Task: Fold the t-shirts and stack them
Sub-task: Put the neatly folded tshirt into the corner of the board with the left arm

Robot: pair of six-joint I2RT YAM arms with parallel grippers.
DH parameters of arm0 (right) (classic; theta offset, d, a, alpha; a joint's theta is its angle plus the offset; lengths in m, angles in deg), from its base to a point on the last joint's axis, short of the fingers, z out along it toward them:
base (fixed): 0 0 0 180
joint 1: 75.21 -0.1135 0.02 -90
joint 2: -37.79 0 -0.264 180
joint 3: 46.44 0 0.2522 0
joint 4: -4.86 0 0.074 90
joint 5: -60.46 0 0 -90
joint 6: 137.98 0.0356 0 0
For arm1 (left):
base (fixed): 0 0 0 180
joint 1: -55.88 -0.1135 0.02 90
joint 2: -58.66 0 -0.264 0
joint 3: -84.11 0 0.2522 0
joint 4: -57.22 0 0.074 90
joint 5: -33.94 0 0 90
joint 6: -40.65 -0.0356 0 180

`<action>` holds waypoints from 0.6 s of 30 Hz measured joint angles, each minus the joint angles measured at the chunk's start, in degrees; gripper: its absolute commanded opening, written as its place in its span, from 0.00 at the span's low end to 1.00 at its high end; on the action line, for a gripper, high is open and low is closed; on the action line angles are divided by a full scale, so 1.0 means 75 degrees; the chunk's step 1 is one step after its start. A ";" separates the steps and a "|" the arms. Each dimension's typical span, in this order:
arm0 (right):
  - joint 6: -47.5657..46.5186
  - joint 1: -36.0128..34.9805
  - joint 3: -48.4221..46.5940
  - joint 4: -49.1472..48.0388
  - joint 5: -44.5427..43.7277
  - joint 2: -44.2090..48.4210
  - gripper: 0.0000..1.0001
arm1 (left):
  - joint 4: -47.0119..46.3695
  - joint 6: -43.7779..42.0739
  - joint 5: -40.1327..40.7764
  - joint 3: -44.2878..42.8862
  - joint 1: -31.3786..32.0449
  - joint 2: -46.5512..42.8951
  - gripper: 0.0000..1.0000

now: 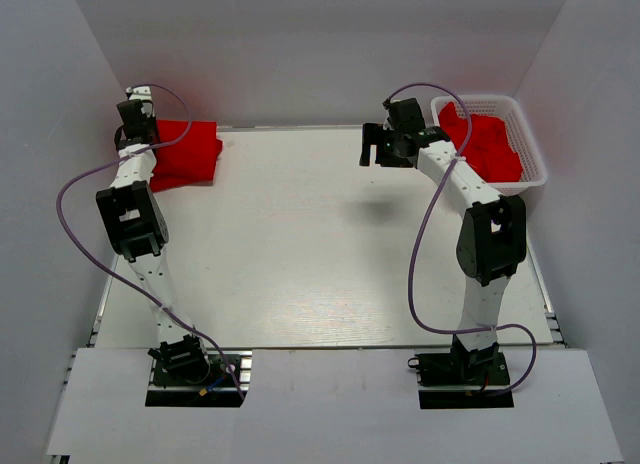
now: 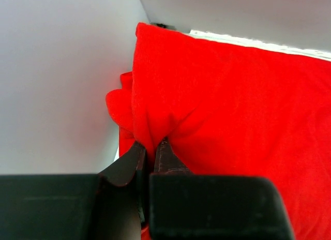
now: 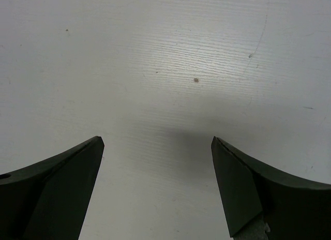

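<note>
White table (image 1: 300, 244) fills the top view. At its upper left, the left gripper (image 2: 150, 149) is clenched on a pinch of the folded red t-shirt (image 1: 190, 149). The right gripper (image 3: 156, 141) hangs spread wide above bare tabletop, beside the basket (image 1: 535, 174) at upper right, which holds more crumpled t-shirts (image 1: 490, 144).

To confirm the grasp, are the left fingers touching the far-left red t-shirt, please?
Touching: the left wrist view shows the fingers pinching the red t-shirt.
</note>
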 measured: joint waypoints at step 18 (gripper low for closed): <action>0.0111 -0.0015 -0.0038 0.0044 0.0020 -0.0061 0.90 | 0.1201 0.1445 0.1690 0.0038 -0.0003 0.0143 0.35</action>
